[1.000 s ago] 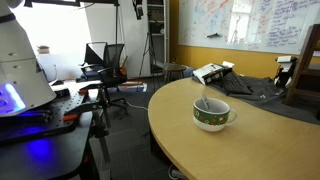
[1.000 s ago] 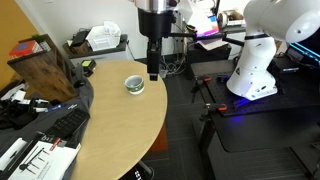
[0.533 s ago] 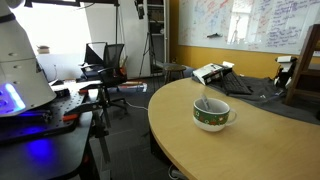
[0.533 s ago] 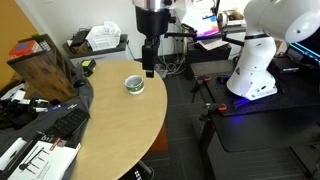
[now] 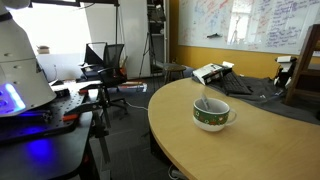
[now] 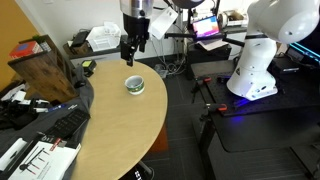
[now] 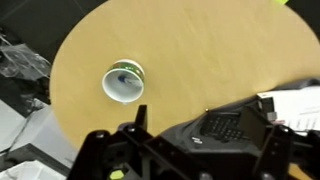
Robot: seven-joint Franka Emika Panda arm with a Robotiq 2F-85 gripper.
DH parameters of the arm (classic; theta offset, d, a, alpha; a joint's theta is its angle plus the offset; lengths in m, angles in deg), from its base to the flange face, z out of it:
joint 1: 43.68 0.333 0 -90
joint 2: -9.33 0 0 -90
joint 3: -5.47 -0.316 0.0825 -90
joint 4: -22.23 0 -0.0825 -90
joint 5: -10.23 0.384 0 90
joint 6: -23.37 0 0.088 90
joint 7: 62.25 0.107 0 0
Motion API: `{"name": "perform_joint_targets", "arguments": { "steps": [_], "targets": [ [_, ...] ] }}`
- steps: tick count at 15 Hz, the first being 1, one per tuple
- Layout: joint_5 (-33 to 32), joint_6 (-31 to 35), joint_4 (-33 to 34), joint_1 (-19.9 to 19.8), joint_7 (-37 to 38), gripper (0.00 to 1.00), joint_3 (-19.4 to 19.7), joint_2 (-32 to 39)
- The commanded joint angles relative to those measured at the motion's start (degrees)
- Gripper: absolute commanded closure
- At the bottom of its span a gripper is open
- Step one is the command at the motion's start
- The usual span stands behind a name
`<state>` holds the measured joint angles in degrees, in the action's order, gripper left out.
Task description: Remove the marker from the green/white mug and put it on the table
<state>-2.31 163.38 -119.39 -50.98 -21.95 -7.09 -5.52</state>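
In an exterior view the gripper (image 6: 128,58) hangs slightly lower above the green/white mug (image 6: 134,85) than 1 second ago. It is also shifted sideways, away from the white robot base (image 6: 255,60).

Dark grey carpet (image 5: 135,120) covers the floor in both exterior views. In an exterior view a bright window (image 5: 60,25) glares at the back of the room, with a black office chair (image 5: 106,60) in front of it. A scribbled-over whiteboard (image 5: 250,22) hangs on the ochre wall (image 5: 172,25). A black desk (image 5: 45,128) lit with blue light stands just off the curved edge of the tan wooden surface (image 5: 250,150). In an exterior view a brown wooden box (image 6: 45,65), dark cloth (image 6: 40,108) and white papers (image 6: 28,155) crowd the surface's side opposite that curved edge.
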Motion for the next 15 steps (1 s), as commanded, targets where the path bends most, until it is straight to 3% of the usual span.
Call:
{"name": "perform_joint_targets", "arguments": {
  "steps": [1, 5, 10, 13, 15],
  "targets": [
    [-4.27, 3.64, 2.30, -2.50, 11.08, 0.00, 1.36, 4.76],
    [-3.91, 6.97, 6.92, -3.12, 19.52, 0.00, 6.65, 14.83],
    [-0.41, 8.10, 15.83, 0.69, 28.35, 0.00, 15.88, 29.30],
    [7.76, 8.67, 19.73, 1.48, 25.77, 0.00, 18.39, 35.58],
    [15.01, 9.17, 21.44, 0.34, 21.14, 0.00, 17.80, 38.64]
  ]
}}
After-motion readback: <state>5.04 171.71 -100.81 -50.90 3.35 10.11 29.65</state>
